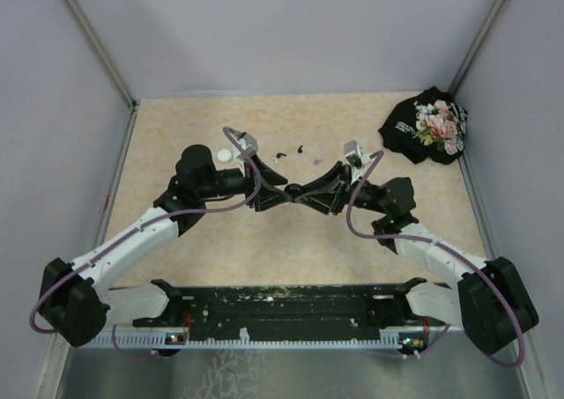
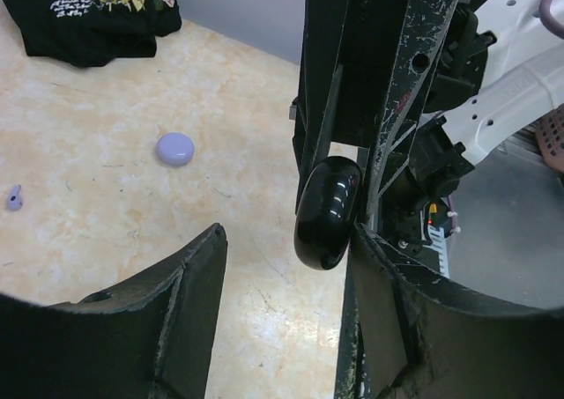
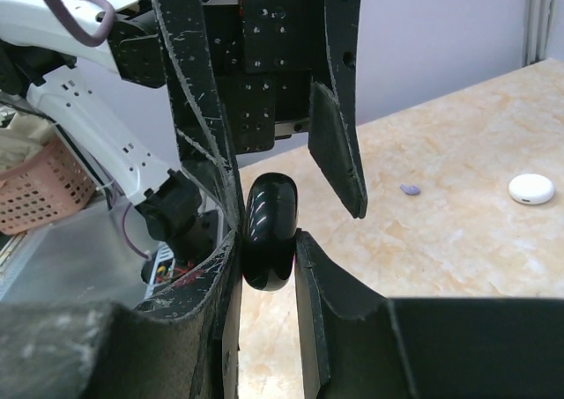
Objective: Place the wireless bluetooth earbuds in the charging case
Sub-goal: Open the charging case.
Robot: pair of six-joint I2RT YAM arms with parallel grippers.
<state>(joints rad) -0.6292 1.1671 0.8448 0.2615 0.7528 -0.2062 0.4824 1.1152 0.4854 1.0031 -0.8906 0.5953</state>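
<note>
– Two end effectors met over the middle of the tabletop point(image 1: 176, 126). What was each one doing?
– The right end effector point(image 3: 267, 240) pinched a glossy black charging case point(image 3: 269, 227) between its pads, with the disc standing on edge. The left end effector point(image 2: 286, 239) stood spread around that same case. One finger point(image 2: 388, 328) was just beside the case's rim, and I could not tell whether it touched. The other finger point(image 2: 189, 311) was well apart from the case.
– Was the case off the tabletop?
– From both wrist views it looked so, held in the air between the two arms. I could not tell whether its lid was open.
– And the wireless bluetooth earbuds point(image 1: 282, 158)?
– They lay loose on the tabletop, beyond the end effectors. From above, two black ones lay near each other, with a purple earbud point(image 1: 317, 161) just to their right.
– Were there other cases?
– A white round case point(image 1: 226, 155) sat left of the earbuds, near the left wrist. A lavender round case point(image 2: 174, 149) showed in the left wrist view, near the purple earbud.
– Anything else?
– A black cloth with a flower print point(image 1: 427, 126) lay crumpled in the far right corner. A pink basket point(image 3: 44, 188) showed beyond the tabletop's edge in the right wrist view.
</note>
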